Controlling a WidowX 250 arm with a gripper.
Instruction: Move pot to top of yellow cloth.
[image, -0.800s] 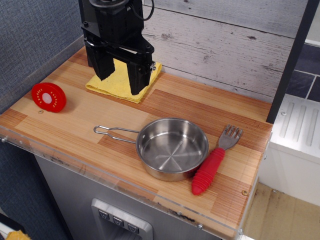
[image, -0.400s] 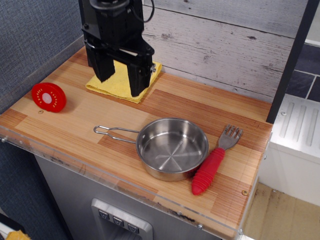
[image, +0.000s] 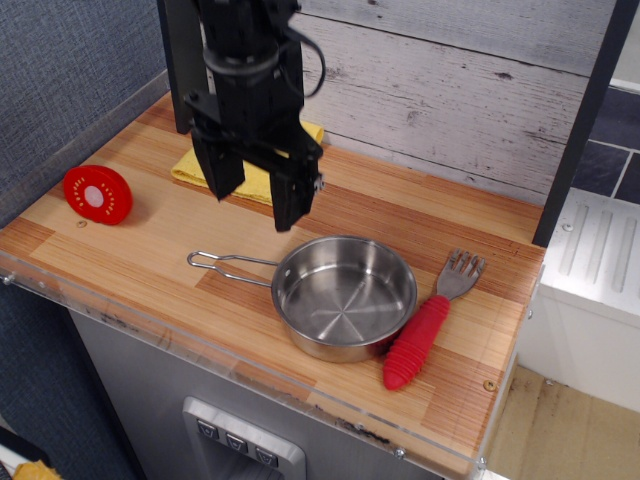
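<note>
The shiny steel pot (image: 344, 297) sits empty on the wooden counter near the front edge, its thin wire handle (image: 228, 264) pointing left. At the back left lies the yellow cloth (image: 256, 176), largely covered by the black arm. My gripper (image: 256, 206) hangs open above the counter between the cloth and the pot's handle, with nothing between its two black fingers (image: 290, 197).
A round red disc (image: 97, 193) rests at the counter's left side. A fork with a red ribbed handle (image: 428, 327) lies just right of the pot. A grey plank wall (image: 450, 90) backs the counter, and a clear strip (image: 240, 370) lines the front edge.
The gripper has moved down a little, still open. Pot, fork and disc have not moved.
</note>
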